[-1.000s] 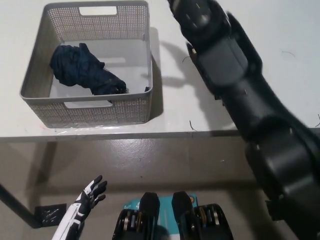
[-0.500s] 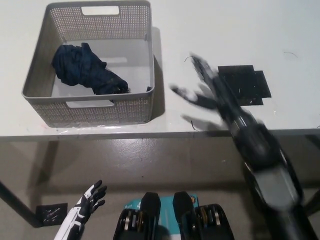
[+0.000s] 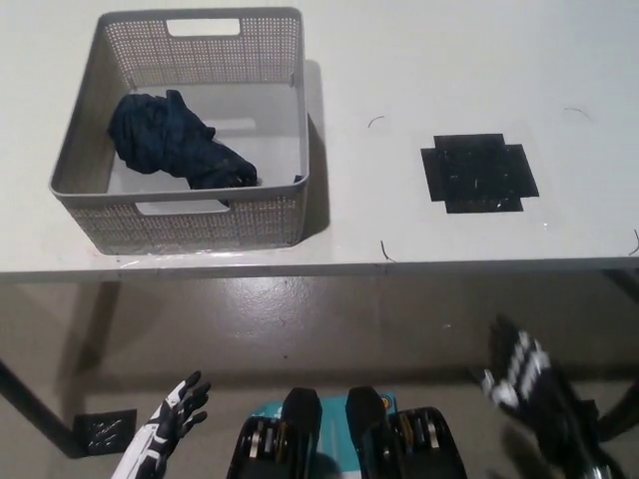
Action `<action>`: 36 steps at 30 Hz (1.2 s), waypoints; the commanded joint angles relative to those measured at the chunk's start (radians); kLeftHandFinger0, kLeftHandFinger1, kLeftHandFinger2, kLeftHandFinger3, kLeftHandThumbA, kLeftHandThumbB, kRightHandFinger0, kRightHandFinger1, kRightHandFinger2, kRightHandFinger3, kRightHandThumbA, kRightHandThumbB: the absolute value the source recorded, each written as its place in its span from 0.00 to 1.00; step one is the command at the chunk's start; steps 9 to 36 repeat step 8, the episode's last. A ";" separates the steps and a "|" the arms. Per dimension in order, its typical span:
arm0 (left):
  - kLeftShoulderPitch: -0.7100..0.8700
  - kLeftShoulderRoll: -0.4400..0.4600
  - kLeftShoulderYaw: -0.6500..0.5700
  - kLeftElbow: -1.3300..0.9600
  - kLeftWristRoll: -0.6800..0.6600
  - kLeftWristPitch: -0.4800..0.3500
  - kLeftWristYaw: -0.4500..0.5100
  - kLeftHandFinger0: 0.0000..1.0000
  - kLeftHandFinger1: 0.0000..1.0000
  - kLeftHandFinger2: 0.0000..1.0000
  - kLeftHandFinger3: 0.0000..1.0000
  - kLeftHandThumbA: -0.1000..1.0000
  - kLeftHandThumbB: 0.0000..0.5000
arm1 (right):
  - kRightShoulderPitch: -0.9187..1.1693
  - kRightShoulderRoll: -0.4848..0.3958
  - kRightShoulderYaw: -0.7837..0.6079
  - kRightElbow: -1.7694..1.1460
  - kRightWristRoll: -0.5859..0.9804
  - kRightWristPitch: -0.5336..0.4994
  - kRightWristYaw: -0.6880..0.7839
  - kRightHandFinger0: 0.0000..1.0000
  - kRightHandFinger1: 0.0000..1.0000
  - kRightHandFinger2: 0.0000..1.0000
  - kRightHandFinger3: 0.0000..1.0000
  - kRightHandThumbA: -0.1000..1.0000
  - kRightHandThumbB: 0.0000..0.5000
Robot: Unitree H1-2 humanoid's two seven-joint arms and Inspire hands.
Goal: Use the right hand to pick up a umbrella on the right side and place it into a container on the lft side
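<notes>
We see the table bare to the right of the basket, apart from a flat black mat lying well clear of it. The basket's tall walls block any sideways entry; its top stands open, the umbrella filling its left half.

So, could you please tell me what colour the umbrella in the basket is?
Dark navy blue umbrella, seen in the head view.

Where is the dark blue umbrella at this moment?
In the head view, the umbrella lies crumpled inside the grey basket at the table's left end, well left of the black mat.
</notes>
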 commanded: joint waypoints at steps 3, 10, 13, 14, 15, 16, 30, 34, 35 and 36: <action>-0.015 0.013 0.028 -0.025 -0.052 -0.036 -0.011 1.00 1.00 1.00 1.00 1.00 0.08 | 0.048 0.002 -0.025 -0.004 0.218 -0.228 0.182 1.00 1.00 1.00 1.00 1.00 0.91; -0.019 0.010 0.032 -0.032 -0.043 -0.031 -0.003 1.00 1.00 1.00 1.00 1.00 0.08 | 0.026 -0.004 -0.022 0.013 0.207 -0.221 0.171 1.00 1.00 1.00 1.00 1.00 0.95; -0.019 0.010 0.032 -0.032 -0.043 -0.031 -0.003 1.00 1.00 1.00 1.00 1.00 0.08 | 0.026 -0.004 -0.022 0.013 0.207 -0.221 0.171 1.00 1.00 1.00 1.00 1.00 0.95; -0.019 0.010 0.032 -0.032 -0.043 -0.031 -0.003 1.00 1.00 1.00 1.00 1.00 0.08 | 0.026 -0.004 -0.022 0.013 0.207 -0.221 0.171 1.00 1.00 1.00 1.00 1.00 0.95; -0.019 0.010 0.032 -0.032 -0.043 -0.031 -0.003 1.00 1.00 1.00 1.00 1.00 0.08 | 0.026 -0.004 -0.022 0.013 0.207 -0.221 0.171 1.00 1.00 1.00 1.00 1.00 0.95; -0.019 0.010 0.032 -0.032 -0.043 -0.031 -0.003 1.00 1.00 1.00 1.00 1.00 0.08 | 0.026 -0.004 -0.022 0.013 0.207 -0.221 0.171 1.00 1.00 1.00 1.00 1.00 0.95; -0.019 0.010 0.032 -0.032 -0.043 -0.031 -0.003 1.00 1.00 1.00 1.00 1.00 0.08 | 0.026 -0.004 -0.022 0.013 0.207 -0.221 0.171 1.00 1.00 1.00 1.00 1.00 0.95; -0.019 0.010 0.032 -0.032 -0.043 -0.031 -0.003 1.00 1.00 1.00 1.00 1.00 0.08 | 0.026 -0.004 -0.022 0.013 0.207 -0.221 0.171 1.00 1.00 1.00 1.00 1.00 0.95; -0.019 0.010 0.032 -0.032 -0.043 -0.031 -0.003 1.00 1.00 1.00 1.00 1.00 0.08 | 0.026 -0.004 -0.022 0.013 0.207 -0.221 0.171 1.00 1.00 1.00 1.00 1.00 0.95; -0.019 0.010 0.032 -0.032 -0.043 -0.031 -0.003 1.00 1.00 1.00 1.00 1.00 0.08 | 0.026 -0.004 -0.022 0.013 0.207 -0.221 0.171 1.00 1.00 1.00 1.00 1.00 0.95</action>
